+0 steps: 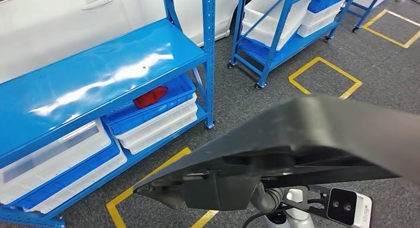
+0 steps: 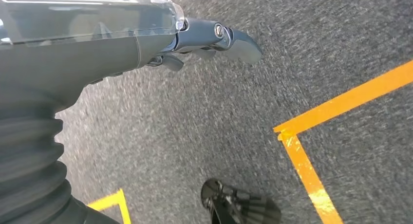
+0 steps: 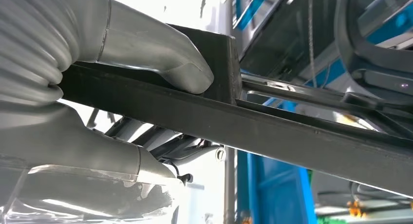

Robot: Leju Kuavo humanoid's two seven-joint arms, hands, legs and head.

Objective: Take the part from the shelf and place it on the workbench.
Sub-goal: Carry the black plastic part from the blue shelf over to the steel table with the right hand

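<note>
A large flat black part (image 1: pixel 317 139) fills the lower right of the head view, held tilted above the floor. In the right wrist view my right hand (image 3: pixel 112 87) grips the black part (image 3: pixel 272 126) by its edge, the grey thumb (image 3: pixel 160 58) pressed on one face and the other fingers under it. My left hand (image 2: pixel 122 44) hangs over grey carpet with a dark finger (image 2: pixel 229 39) stretched out, holding nothing. The blue shelf (image 1: pixel 99 74) stands to the left, its top board bare.
Under the shelf's top board sit blue and white bins, one holding a red piece (image 1: pixel 150 96). A second blue shelf cart (image 1: pixel 277 39) on wheels stands behind. Yellow tape squares (image 1: pixel 324 77) mark the grey floor. A white car body (image 1: pixel 74 20) is beyond the shelf.
</note>
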